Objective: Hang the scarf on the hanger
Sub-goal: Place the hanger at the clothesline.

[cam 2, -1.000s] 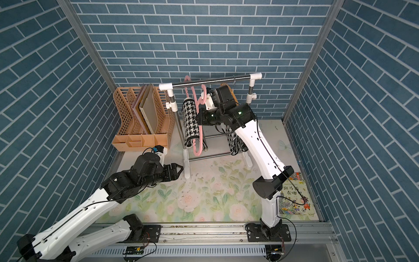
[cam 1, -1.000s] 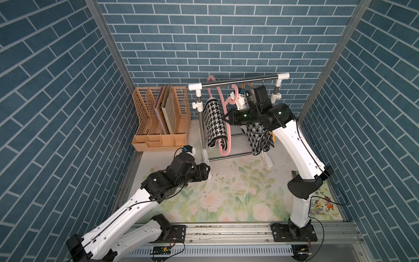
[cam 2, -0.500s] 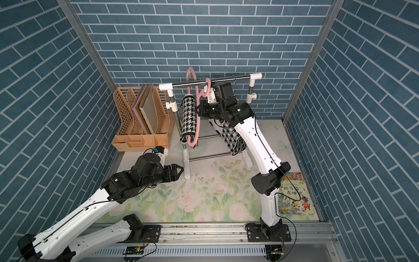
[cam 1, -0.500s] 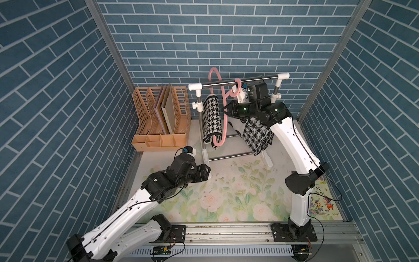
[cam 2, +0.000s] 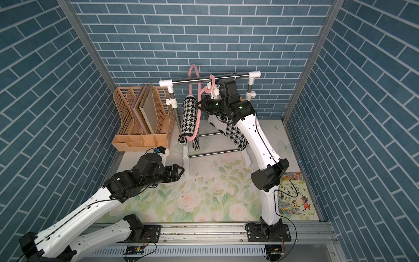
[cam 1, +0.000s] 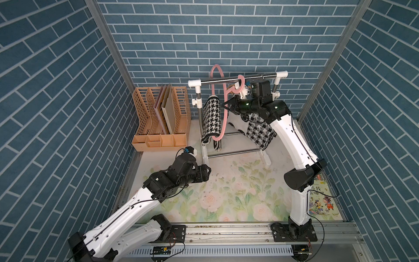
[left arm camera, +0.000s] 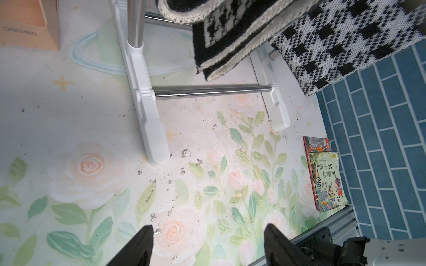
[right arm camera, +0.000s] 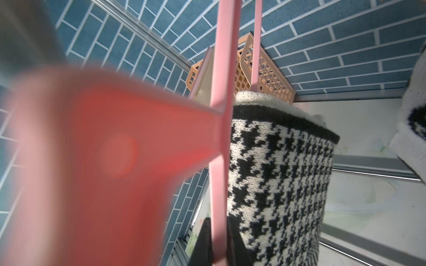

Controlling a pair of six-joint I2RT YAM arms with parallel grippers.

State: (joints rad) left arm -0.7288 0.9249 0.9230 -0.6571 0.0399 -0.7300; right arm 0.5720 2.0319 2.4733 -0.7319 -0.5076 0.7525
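Right hand pinches the upright pink hanger just below the rail, its hook up at that rail, scarf draped left

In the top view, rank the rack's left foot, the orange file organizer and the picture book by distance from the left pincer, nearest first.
1. The rack's left foot, just beside the open left pincer.
2. The orange file organizer, farther back on the left.
3. The picture book, far over on the right side.
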